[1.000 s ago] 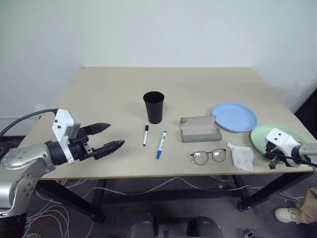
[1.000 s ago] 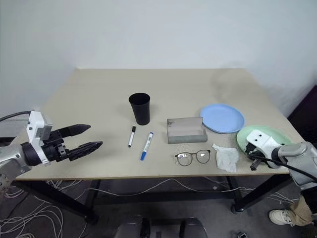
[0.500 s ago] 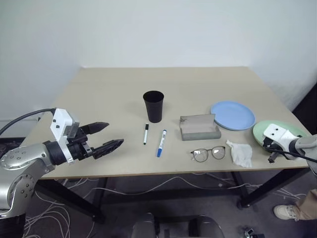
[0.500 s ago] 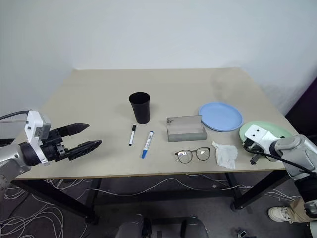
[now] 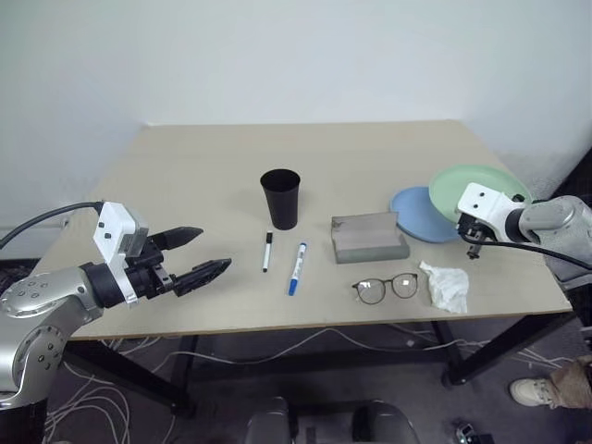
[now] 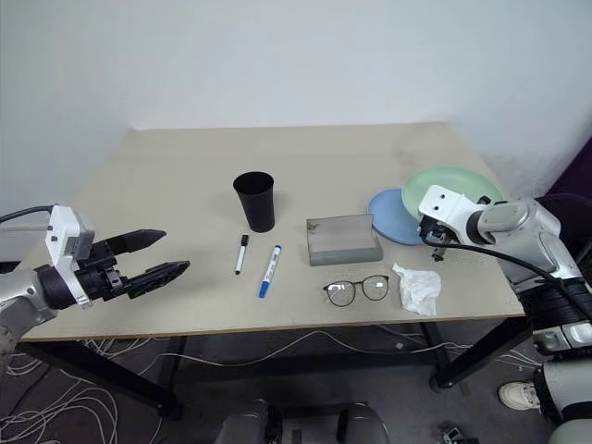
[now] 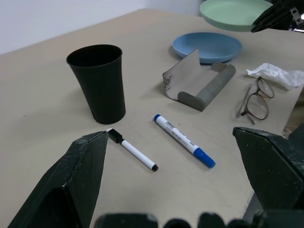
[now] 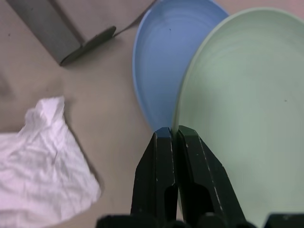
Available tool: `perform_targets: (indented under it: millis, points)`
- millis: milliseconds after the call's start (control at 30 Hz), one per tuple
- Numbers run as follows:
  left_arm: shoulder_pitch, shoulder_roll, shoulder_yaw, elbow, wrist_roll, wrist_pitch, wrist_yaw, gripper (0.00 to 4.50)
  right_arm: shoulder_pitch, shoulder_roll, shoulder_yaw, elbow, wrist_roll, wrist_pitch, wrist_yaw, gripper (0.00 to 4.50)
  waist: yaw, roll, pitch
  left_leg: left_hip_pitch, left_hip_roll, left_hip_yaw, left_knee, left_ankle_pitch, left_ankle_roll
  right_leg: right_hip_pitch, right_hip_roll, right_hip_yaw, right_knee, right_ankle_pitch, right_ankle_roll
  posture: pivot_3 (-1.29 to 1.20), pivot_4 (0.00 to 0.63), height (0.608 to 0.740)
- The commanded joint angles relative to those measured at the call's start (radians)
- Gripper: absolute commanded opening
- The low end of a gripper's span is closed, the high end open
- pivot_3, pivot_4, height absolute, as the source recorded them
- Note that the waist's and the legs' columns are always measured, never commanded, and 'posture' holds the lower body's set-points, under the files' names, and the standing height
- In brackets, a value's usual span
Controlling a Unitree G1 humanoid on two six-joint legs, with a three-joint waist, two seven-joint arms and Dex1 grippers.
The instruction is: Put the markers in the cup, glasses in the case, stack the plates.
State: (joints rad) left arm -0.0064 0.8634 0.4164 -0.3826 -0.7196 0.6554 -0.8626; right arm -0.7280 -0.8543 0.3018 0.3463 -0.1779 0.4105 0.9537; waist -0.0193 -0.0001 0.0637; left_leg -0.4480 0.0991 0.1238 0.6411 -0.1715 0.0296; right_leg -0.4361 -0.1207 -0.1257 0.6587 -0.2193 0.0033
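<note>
I've got the right gripper (image 8: 176, 135) clamped on the green plate (image 5: 476, 182)'s rim (stiff, light, probably slippery); left gripper (image 5: 198, 254) fingers spread apart.

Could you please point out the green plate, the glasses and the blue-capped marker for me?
green plate (image 5: 481, 181), left eye view, on its bare inner surface.
glasses (image 5: 387, 289), left eye view, on the bridge between the lenses.
blue-capped marker (image 7: 183, 139), left wrist view, on the white barrel.

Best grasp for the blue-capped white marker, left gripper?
Take the blue-capped white marker at mid-barrel, coming from above with the left gripper's open jaws across its width. It lies flat on the tan table, apart from the black-capped marker and the grey felt case, so both sides look free.
</note>
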Motion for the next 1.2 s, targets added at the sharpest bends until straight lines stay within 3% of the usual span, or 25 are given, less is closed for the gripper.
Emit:
perform_targets:
  millis: [33,400,767,867,1033,1200]
  points:
    - [-0.006,0.001,0.029,-0.028,-0.007,-0.009,0.011,4.50,-0.081,0.071,0.018,0.152,-0.043,-0.105,-0.050,0.01,-0.003,0.000,0.000,0.000,0.000,0.000,0.000,0.000,0.000,0.000,0.000,0.000,0.000,0.002,0.000,0.00,0.000,0.716]
    - [0.035,-0.011,0.053,-0.052,-0.016,-0.009,0.033,4.50,-0.235,0.226,0.038,0.503,-0.085,-0.291,-0.103,0.01,-0.004,0.000,0.000,0.000,0.001,0.002,0.001,0.000,-0.001,-0.001,0.003,0.002,0.001,0.003,-0.001,0.00,0.000,0.716]
    - [0.055,-0.010,0.071,-0.063,-0.015,-0.009,0.040,4.50,-0.311,0.287,0.023,0.661,-0.092,-0.342,-0.099,0.01,-0.004,0.001,0.000,0.000,0.001,0.002,0.002,0.000,-0.001,-0.001,0.003,0.002,0.001,0.007,-0.002,0.00,0.000,0.716]
    - [0.059,-0.009,0.077,-0.067,-0.017,-0.007,0.042,4.50,-0.324,0.289,0.018,0.677,-0.090,-0.351,-0.100,0.67,-0.004,0.001,0.000,0.000,0.001,0.002,0.002,0.000,-0.001,-0.002,0.004,0.002,0.001,0.007,-0.002,0.00,0.000,0.716]
    - [0.058,-0.007,0.073,-0.070,-0.020,-0.006,0.046,4.50,-0.340,0.278,-0.028,0.657,-0.052,-0.341,-0.075,2.22,-0.004,0.001,0.000,0.000,0.001,0.002,0.002,0.000,-0.002,-0.002,0.004,0.002,0.001,0.007,-0.002,0.00,0.000,0.716]
    - [0.065,-0.005,0.075,-0.072,-0.019,-0.006,0.043,4.50,-0.257,0.177,-0.122,0.374,0.085,-0.145,0.166,2.22,-0.001,0.002,0.000,0.000,0.001,0.002,0.002,0.000,-0.002,-0.002,0.004,0.003,0.001,0.007,-0.002,0.00,0.000,0.716]
